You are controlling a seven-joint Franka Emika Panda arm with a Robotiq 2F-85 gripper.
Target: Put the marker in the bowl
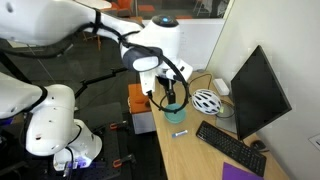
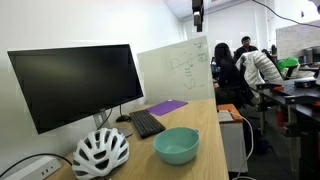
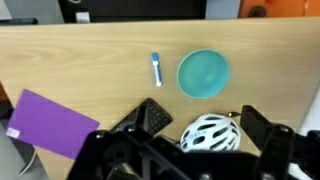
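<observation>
The marker (image 3: 156, 68), a short pale blue stick with a darker end, lies on the wooden table just left of the teal bowl (image 3: 203, 74) in the wrist view. It also shows in an exterior view (image 1: 180, 132), in front of the bowl (image 1: 176, 113). The bowl sits empty near the table edge (image 2: 176, 146). I can see the marker in that exterior view. My gripper (image 3: 205, 118) is open and empty, high above the table, over the bowl and helmet area (image 1: 165, 92), and it shows near the middle of the exterior view (image 2: 198, 12).
A white vented helmet (image 3: 209, 133) lies next to the bowl (image 2: 100, 153). A purple sheet (image 3: 50, 125), a black keyboard (image 2: 147, 122) and a monitor (image 2: 75, 85) stand along the table. An orange box (image 1: 137, 98) is at the table's end.
</observation>
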